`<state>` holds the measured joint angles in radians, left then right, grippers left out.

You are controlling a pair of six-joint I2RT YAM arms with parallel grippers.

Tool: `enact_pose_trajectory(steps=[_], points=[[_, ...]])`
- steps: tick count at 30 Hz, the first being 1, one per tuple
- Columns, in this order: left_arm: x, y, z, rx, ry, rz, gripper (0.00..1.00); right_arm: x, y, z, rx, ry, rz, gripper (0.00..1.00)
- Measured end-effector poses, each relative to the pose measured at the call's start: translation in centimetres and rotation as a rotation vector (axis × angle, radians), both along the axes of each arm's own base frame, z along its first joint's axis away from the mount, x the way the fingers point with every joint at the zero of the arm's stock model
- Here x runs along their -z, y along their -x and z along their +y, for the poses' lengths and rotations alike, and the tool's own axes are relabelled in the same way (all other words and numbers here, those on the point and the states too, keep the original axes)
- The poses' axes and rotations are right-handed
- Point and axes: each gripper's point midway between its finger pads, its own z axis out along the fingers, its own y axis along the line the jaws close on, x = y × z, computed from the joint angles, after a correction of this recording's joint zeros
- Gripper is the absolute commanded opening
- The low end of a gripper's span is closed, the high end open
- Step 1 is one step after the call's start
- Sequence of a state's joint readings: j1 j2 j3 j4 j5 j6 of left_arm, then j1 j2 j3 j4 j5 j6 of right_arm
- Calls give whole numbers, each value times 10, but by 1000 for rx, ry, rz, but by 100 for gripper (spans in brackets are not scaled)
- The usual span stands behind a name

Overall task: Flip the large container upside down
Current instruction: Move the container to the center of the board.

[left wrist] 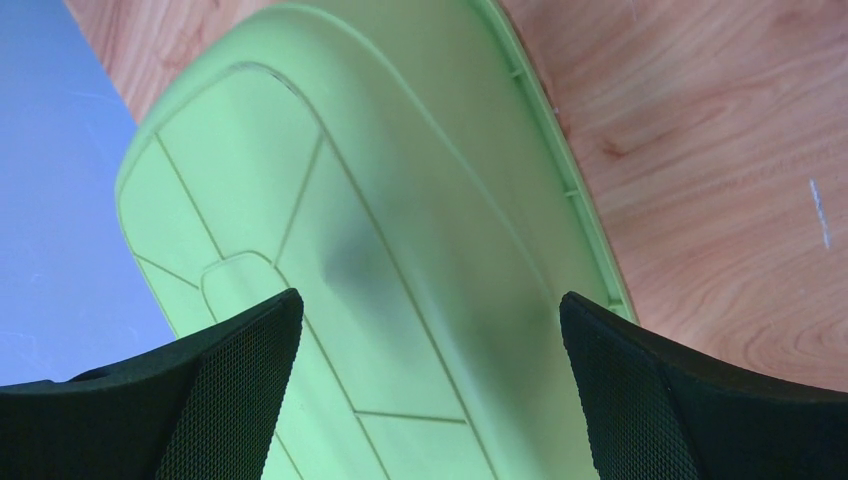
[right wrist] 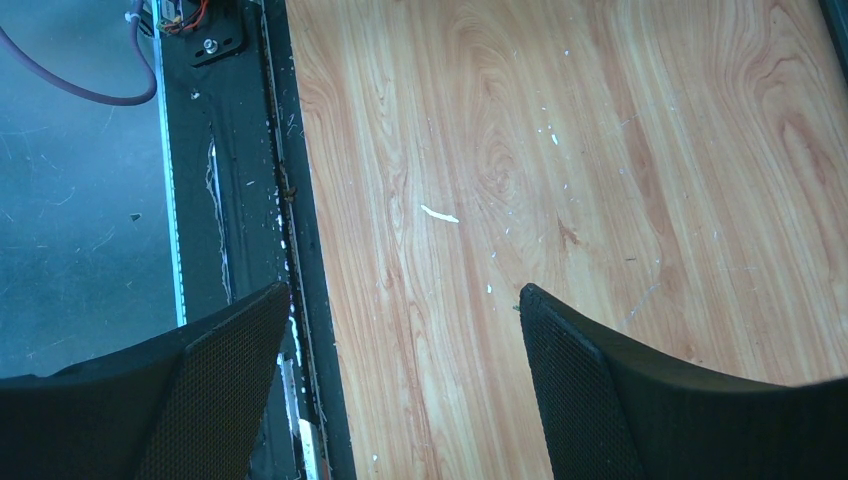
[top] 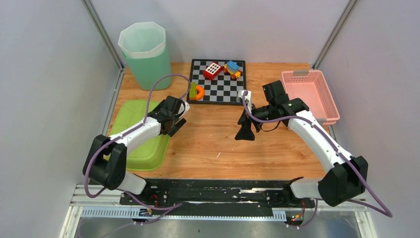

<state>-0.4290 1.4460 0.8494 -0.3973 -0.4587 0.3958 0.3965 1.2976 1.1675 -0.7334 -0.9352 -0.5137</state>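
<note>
The large light green container (top: 136,141) lies on the table's left side. Its flat ribbed base seems to face up and its rim lies on the wood. In the left wrist view the container (left wrist: 400,200) fills the middle. My left gripper (top: 174,120) hovers over the container's far right corner, open and empty. In its own view my left gripper (left wrist: 430,320) has its jaws wide apart above the green surface. My right gripper (top: 246,130) hangs over the bare middle of the table, open and empty. It shows the same in the right wrist view (right wrist: 405,310).
A tall green bin (top: 144,54) with a white liner stands at the back left. A checkered board (top: 220,82) with toy blocks lies at the back centre. A pink basket (top: 309,94) sits at the right. A black rail (right wrist: 300,250) runs along the near table edge.
</note>
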Motion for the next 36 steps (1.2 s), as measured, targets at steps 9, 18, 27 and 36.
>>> enact_pose_trajectory(steps=[9,18,27,36], points=[[-12,-25,-8,-20,29,-59,100,0,0,0,-1,-1,0,87],[-4,-42,10,-104,18,-55,100,-3,1,-1,1,-9,-5,87],[-10,-53,20,-147,33,-84,100,0,2,-1,1,-7,3,87],[-13,-54,18,-141,66,-86,100,1,3,-1,-2,-9,10,87]])
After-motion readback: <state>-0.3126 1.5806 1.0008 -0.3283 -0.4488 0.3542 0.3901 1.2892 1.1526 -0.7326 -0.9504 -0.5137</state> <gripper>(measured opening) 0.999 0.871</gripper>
